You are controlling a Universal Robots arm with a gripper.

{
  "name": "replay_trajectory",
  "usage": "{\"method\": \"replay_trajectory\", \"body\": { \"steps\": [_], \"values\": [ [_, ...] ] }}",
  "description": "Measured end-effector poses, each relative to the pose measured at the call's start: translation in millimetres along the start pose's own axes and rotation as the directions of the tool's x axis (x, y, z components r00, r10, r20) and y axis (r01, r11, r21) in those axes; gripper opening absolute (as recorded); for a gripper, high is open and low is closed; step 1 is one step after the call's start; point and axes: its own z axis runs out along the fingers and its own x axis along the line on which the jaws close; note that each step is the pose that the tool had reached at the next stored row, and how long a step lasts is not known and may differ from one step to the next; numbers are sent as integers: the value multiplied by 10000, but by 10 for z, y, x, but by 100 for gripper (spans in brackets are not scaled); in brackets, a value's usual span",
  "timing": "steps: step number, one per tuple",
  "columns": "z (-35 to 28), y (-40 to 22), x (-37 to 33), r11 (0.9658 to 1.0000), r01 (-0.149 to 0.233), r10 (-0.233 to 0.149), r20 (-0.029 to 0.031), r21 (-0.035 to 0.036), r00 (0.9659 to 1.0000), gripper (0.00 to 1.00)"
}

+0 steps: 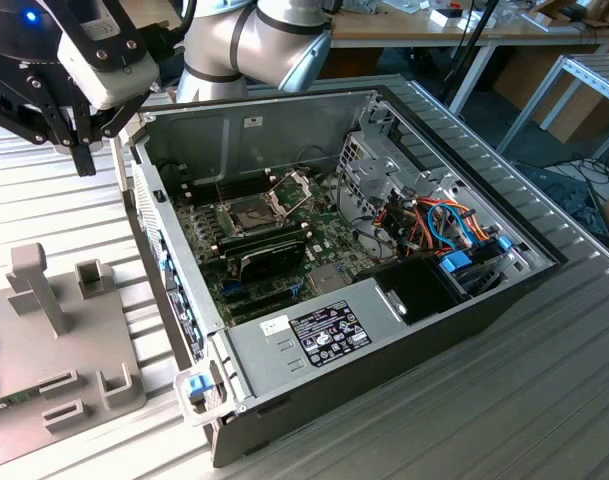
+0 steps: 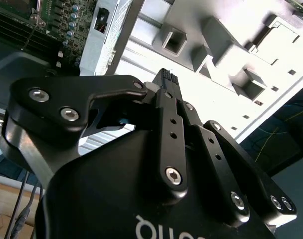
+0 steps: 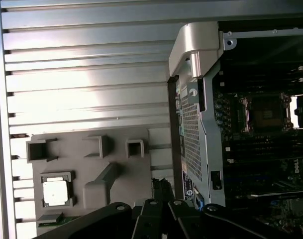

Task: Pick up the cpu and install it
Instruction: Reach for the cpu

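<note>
I see the cpu (image 3: 55,192) seated in a pocket of the grey fixture (image 3: 119,149) on the worktop (image 3: 81,74), likely to keep it square. My gripper (image 3: 161,185) hovers by the fixture's edge, jaws pressed together and empty; the socket (image 3: 265,113) stands open for it.

A ribbed grey metal worktop (image 1: 544,400) spans the exterior view from the lower left of the frame to the right edge. Along the top edge stands a pale-topped table (image 1: 424,38) on slim metal legs, with brown cardboard boxes (image 1: 529,80) showing below its top at the upper right. A grey metal frame (image 1: 589,75) stands at the right edge above dark floor (image 1: 514,135), where loose cables (image 1: 584,185) lie. In the first wrist view, strong light glares off the worktop's slats (image 3: 91,84).
</note>
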Motion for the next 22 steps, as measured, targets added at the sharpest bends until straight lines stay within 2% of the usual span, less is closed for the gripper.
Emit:
{"method": "replay_trajectory", "body": {
  "steps": [22],
  "values": [
    [-2,-5,64,10000,-1,1,0,0,10000,11]
  ]
}}
